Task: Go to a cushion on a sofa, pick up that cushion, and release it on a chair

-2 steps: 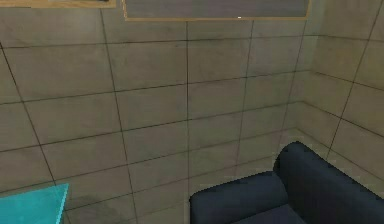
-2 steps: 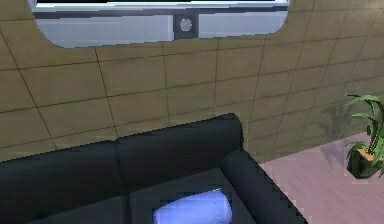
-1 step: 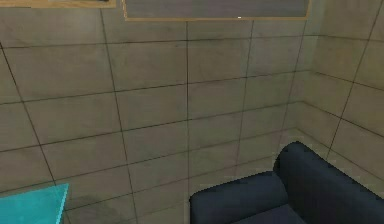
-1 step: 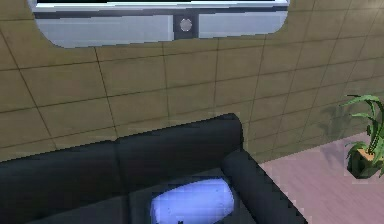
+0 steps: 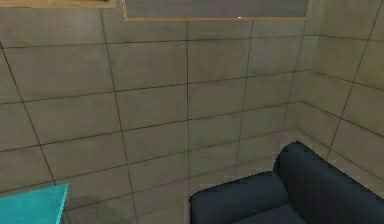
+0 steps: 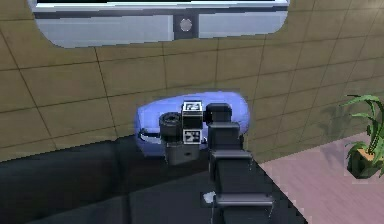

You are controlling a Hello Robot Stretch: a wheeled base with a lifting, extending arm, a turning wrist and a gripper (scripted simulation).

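Now, tiled wall (image 6: 80, 90): is running behind everything in both views.
Sofa (image 6: 70, 185): dark, is lying along the wall in the arm side view's lower left. A dark seat (image 5: 290, 190), which may be its end, is showing at the forward view's lower right.
Arm (image 6: 235, 175): is reaching out over the sofa toward the wall.
Cushion (image 6: 228, 102): pale blue, is resting at the sofa's back against the wall, right behind the arm's far end.
Tool (image 6: 160, 132): is sitting at the cushion. I cannot tell whether it is gripping anything, nor how its fingers are standing.
Progress: the drive to the sofa is looking done. The pick-up is looking underway at best, and nothing is confirming a lift. Carrying to a chair and releasing there are both waiting.
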